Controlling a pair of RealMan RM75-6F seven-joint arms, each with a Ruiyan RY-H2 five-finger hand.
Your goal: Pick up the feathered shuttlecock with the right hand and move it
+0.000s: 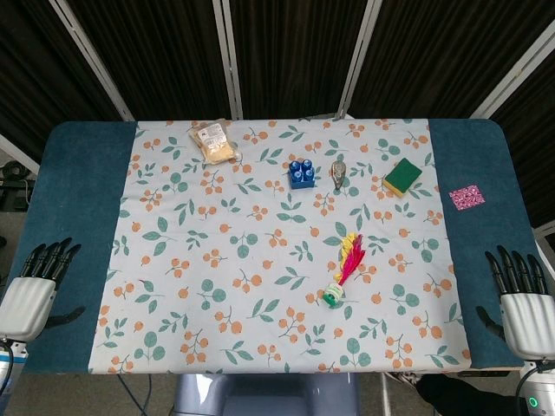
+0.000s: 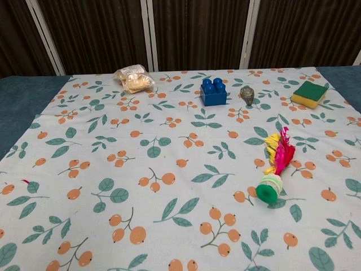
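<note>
The feathered shuttlecock lies on its side on the floral cloth, right of centre, its green base toward me and its pink and yellow feathers pointing away. My right hand hangs at the table's near right corner, fingers spread and holding nothing, well to the right of the shuttlecock. At the near left corner my left hand is likewise open and empty. Neither hand shows in the chest view.
Along the far side lie a bag of snacks, a blue toy brick, a small grey object and a green-and-yellow sponge. A pink patterned square rests on the blue table.
</note>
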